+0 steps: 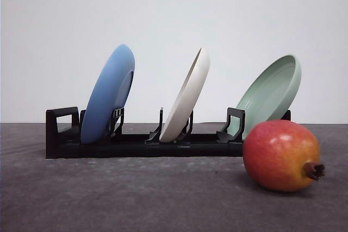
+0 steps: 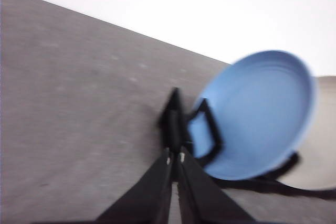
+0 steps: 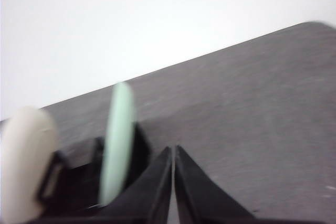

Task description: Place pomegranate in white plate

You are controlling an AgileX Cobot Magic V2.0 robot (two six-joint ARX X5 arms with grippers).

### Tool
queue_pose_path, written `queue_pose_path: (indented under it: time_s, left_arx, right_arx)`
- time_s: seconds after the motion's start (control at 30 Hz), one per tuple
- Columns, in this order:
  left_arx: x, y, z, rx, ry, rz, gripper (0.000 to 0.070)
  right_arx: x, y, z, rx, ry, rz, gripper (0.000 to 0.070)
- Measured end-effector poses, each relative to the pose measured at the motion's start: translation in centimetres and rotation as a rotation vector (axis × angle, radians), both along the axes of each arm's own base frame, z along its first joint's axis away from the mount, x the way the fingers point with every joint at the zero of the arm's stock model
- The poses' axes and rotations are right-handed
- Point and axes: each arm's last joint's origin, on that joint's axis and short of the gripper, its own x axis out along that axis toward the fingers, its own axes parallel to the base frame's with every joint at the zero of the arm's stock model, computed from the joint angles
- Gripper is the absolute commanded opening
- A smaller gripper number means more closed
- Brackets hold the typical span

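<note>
Front view: the pomegranate (image 1: 281,155) lies on the desk (image 1: 119,194) at near right, just before the pale green plate (image 1: 270,94); the white plate (image 1: 187,97) stands tilted mid-rack (image 1: 136,144).

Left wrist view: left gripper (image 2: 174,159) fingers closed, empty, by the blue plate (image 2: 254,114).

Right wrist view: right gripper (image 3: 173,153) fingers closed, empty; I'd open them wide before reaching for the fruit.

Red-orange pomegranate (image 1: 281,155) on table; white plate (image 1: 187,97) (racked, tilted).
</note>
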Motion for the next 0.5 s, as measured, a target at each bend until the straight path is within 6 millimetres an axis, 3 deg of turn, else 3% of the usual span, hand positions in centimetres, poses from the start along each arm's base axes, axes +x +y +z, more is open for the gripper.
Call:
queue_pose_path:
  time_s: [0.23,0.5]
  left_arx:
    - [1.2,-0.8,5.2,-0.036,0.050,-0.216,0.0000]
    - [3.1,-2.0,11.1,-0.027,0.086,-0.579,0.0000]
  right_arx:
    - [0.9,0.7,5.7,-0.015,0.067,0.279,0.0001]
    - [2.1,1.5,9.7,-0.119,0.019,0.613,0.0001]
